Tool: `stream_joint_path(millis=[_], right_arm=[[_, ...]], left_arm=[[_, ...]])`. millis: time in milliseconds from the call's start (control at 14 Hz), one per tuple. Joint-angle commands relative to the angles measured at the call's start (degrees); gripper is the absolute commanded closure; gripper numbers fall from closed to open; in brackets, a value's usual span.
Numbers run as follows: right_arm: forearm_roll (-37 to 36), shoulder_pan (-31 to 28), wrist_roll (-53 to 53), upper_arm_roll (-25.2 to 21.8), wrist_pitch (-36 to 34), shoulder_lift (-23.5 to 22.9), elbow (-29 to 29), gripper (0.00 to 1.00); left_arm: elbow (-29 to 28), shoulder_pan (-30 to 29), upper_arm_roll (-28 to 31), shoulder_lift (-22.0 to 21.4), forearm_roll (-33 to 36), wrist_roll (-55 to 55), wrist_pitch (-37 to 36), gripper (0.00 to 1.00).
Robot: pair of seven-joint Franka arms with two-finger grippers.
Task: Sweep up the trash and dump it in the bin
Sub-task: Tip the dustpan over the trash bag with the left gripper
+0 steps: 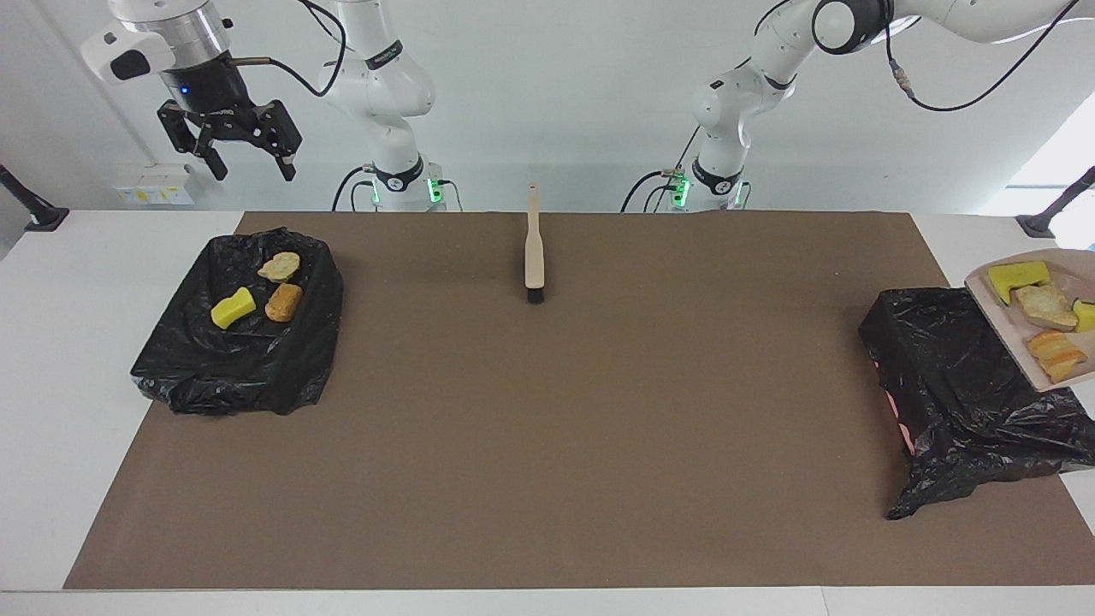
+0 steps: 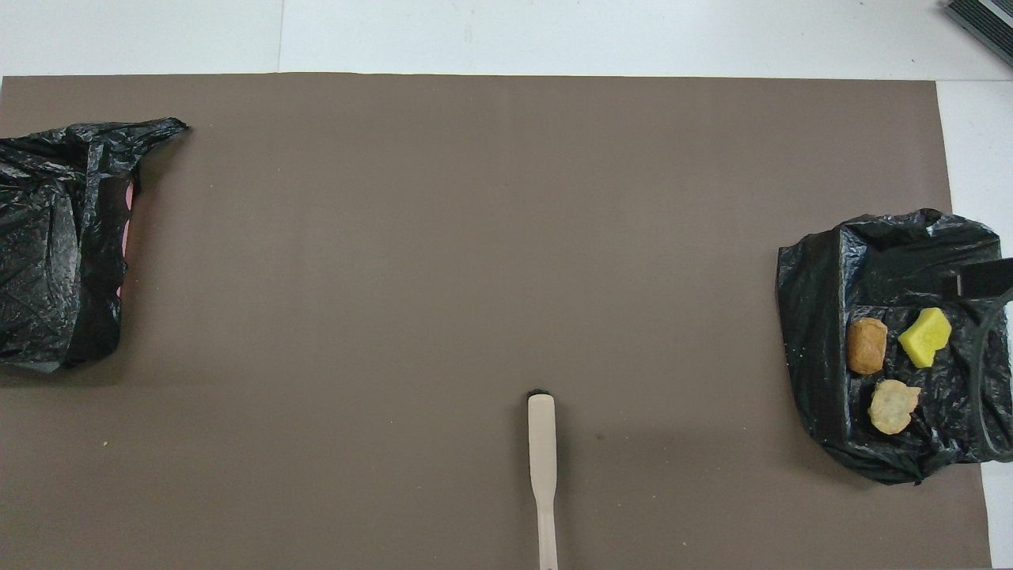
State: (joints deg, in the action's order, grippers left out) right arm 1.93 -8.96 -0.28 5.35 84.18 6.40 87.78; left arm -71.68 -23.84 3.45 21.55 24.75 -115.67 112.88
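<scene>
My right gripper (image 1: 252,167) is open and empty, raised over the black-bagged bin (image 1: 171,376) at the right arm's end. In that bin lie three scraps: a yellow wedge (image 1: 233,308), a brown lump (image 1: 284,302) and a tan lump (image 1: 280,267); they also show in the overhead view, yellow (image 2: 924,337), brown (image 2: 866,346), tan (image 2: 893,406). A beige dustpan (image 1: 997,321) hangs tilted over a second black-bagged bin (image 1: 958,385) at the left arm's end, carrying several scraps, among them a yellow wedge (image 1: 1018,275) and a tan lump (image 1: 1045,306). My left gripper is out of view.
A wooden brush (image 1: 535,248) lies on the brown mat (image 1: 547,428) midway between the arms, close to the robots, its bristles pointing away from them; it also shows in the overhead view (image 2: 542,443). The second bin (image 2: 55,245) sits at the overhead view's edge.
</scene>
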Motion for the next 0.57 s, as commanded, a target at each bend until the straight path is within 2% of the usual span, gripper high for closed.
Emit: stream_joint_path(millis=[0, 143, 285, 499], right_arm=[[-0.17, -0.18, -0.6, 0.01, -0.25, 0.72, 0.46, 0.0], [-0.17, -0.18, -0.6, 0.01, -0.25, 0.72, 0.46, 0.0], [-0.17, -0.09, -0.6, 0.01, -0.25, 0.72, 0.54, 0.0], [-0.78, 0.52, -0.51, -0.16, -0.25, 0.63, 0.55, 0.0]], left_arm=[[-1.17, 3.88, 0.33, 0.17, 7.31, 7.8, 0.85, 1.0], [-5.03, 6.51, 0.33, -0.63, 14.94, 15.7, 0.59, 1.0], [-11.87, 8.1, 0.33, -4.22, 20.75, 23.7, 1.37, 1.0], [-16.99, 11.62, 0.33, -7.39, 31.81, 30.31, -0.11, 1.0]])
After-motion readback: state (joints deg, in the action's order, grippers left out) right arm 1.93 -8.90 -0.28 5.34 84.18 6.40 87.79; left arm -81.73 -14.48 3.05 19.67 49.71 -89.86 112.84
